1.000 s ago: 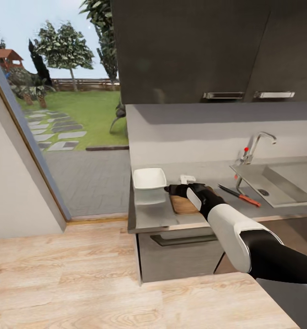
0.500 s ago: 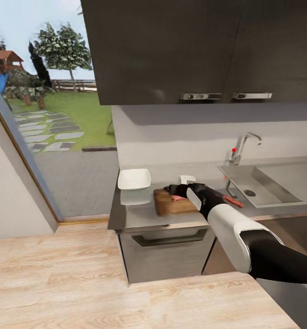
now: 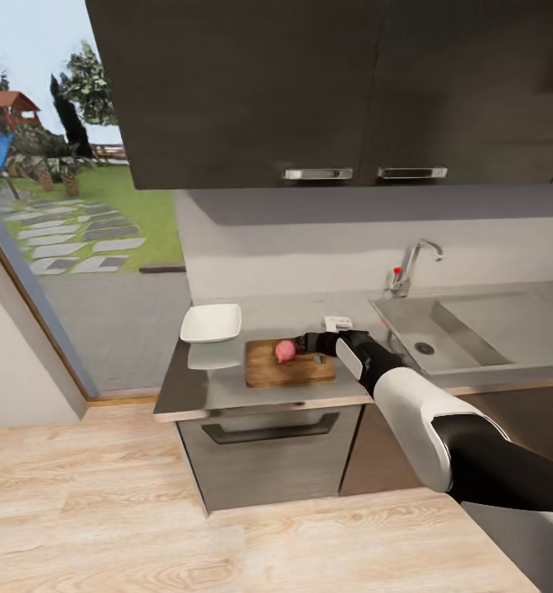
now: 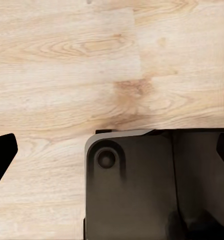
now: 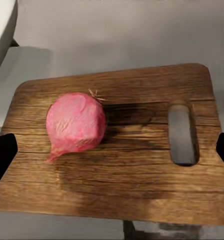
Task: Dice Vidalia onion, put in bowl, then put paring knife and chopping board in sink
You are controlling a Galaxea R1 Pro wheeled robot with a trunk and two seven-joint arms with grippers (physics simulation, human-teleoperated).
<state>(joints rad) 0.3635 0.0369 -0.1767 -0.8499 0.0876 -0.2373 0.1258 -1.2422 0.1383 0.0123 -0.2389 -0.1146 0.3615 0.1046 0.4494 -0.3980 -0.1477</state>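
The pink-red onion [image 3: 285,351] [image 5: 75,125] lies on the brown chopping board [image 3: 270,375] [image 5: 142,180], near the end away from its handle slot [image 5: 182,133]. My right gripper [image 3: 308,342] [image 5: 112,150] hovers open just right of the onion, fingertips spread wide and apart from it. The white bowl [image 3: 211,323] stands on the grey countertop [image 3: 227,394], left of the board. The steel sink [image 3: 453,331] with its chrome faucet [image 3: 410,265] is to the right. The paring knife is hidden behind my right arm. My left gripper [image 4: 112,152] hangs open over the wooden floor.
A small white piece is part of my right gripper. Dark wall cabinets [image 3: 309,82] hang low over the counter. A drawer with a bar handle [image 3: 270,430] is under the board. A glass wall onto the garden [image 3: 71,214] is at the left.
The onion, close against my right fingers before, now rests on the board a little left of them. The camera has moved, sliding the whole counter leftward in the picture.
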